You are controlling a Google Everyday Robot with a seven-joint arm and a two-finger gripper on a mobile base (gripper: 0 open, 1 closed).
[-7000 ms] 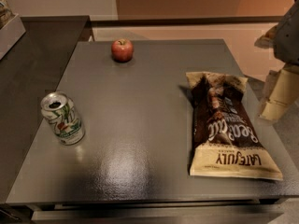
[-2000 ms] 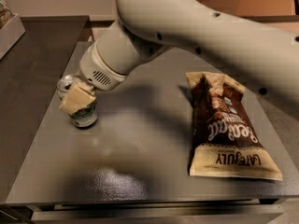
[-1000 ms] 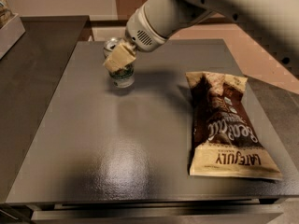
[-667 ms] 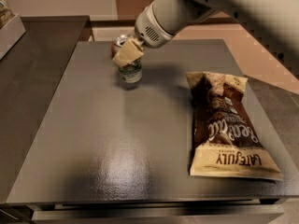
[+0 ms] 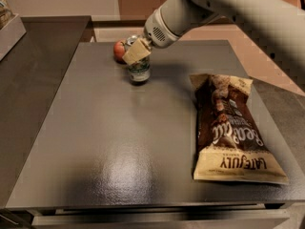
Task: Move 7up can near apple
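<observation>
The small aluminium 7up can (image 5: pixel 139 72) with the white and green label is gripped near its top by the cream-padded two-finger gripper (image 5: pixel 135 52) at the far side of the dark grey table (image 5: pixel 119 142), just beside the small round red apple (image 5: pixel 118 51). The placing step is judged to be in hand, though whether the can's base touches the table cannot be told. Next, the can should be set down upright and released, and the gripper lifted clear without the apple being knocked.
</observation>
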